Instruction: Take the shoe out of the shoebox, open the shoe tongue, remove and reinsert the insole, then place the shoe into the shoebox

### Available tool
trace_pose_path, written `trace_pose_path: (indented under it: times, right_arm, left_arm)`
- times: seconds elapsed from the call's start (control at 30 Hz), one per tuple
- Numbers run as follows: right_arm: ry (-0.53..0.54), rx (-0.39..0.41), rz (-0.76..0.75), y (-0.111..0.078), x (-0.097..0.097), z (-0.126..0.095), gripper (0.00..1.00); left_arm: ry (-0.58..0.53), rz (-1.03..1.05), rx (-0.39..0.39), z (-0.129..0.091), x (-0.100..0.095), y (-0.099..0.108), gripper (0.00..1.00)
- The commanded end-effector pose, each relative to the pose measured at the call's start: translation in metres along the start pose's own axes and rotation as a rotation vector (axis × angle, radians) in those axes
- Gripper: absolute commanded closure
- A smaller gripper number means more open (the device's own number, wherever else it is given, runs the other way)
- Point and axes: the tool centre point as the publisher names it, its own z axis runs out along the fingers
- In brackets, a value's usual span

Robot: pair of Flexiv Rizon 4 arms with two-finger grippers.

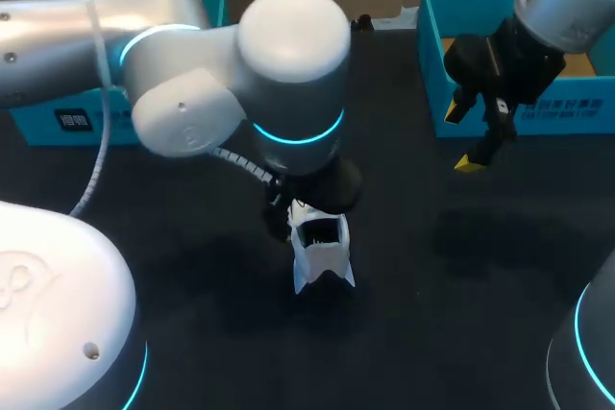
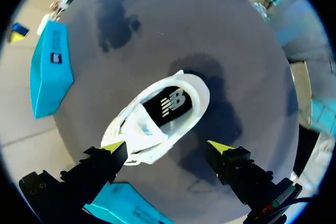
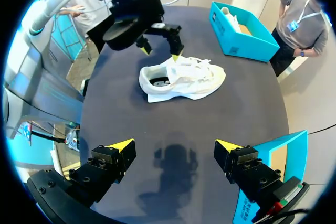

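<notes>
A white shoe [image 1: 322, 252] sits on its sole near the middle of the dark table [image 1: 432, 314], outside both blue boxes. The left wrist view looks straight down into its opening, where a dark insole [image 2: 170, 103] lies flat inside. The tongue and laces bunch toward the toe end.

The left gripper [image 2: 167, 146] hangs directly over the shoe with its fingers spread wide and gripping nothing. One yellow tip is just beside the laced front of the shoe. The other stands clear of the shoe on its other side, above bare table. Whether the nearer tip touches the shoe cannot be told. In the head view, the bulky left arm [image 1: 288, 55] reaches past the middle of the table and covers most of its own gripper.

The right gripper [image 3: 175, 145] is well apart from the shoe, raised above the table. Its fingers are also wide apart, with only open table between them. It is next to the front wall of the right-hand box [image 1: 528, 108], which stands at the far right of the table. The left-hand box [image 1: 58, 122] stands at the far left, partly hidden behind the left arm. The right wrist view shows a white shoe [image 3: 231, 18] inside it.
</notes>
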Motion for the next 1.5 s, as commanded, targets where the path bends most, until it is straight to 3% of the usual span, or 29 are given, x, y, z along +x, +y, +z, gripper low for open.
trace_pose_path:
  times: [0.03, 0.27, 0.43, 0.7, 0.9, 1.5]
  right_arm:
    - [-0.001, 0.002, 0.000, 0.000, 0.000, 0.001, 0.00]
    - [-0.001, 0.002, 0.000, 0.000, 0.000, 0.001, 0.00]
    - [-0.001, 0.002, 0.000, 0.000, 0.000, 0.001, 0.00]
    - [-0.001, 0.002, 0.000, 0.000, 0.000, 0.001, 0.00]
    - [-0.001, 0.002, 0.000, 0.000, 0.000, 0.001, 0.00]
    - [-0.001, 0.002, 0.000, 0.000, 0.000, 0.001, 0.00]
  left_arm:
    - [-0.072, -0.202, 0.140, -0.007, 0.019, 0.013, 0.00]
    - [-0.094, -0.272, 0.202, -0.004, 0.039, -0.006, 0.00]
    - [-0.100, -0.352, 0.223, 0.001, 0.040, -0.023, 0.00]
    - [-0.107, -0.465, 0.213, 0.004, 0.042, -0.045, 0.00]
    - [-0.083, -0.495, 0.179, 0.022, 0.050, -0.061, 0.00]
    - [-0.011, -0.600, 0.118, 0.071, 0.055, -0.073, 0.00]
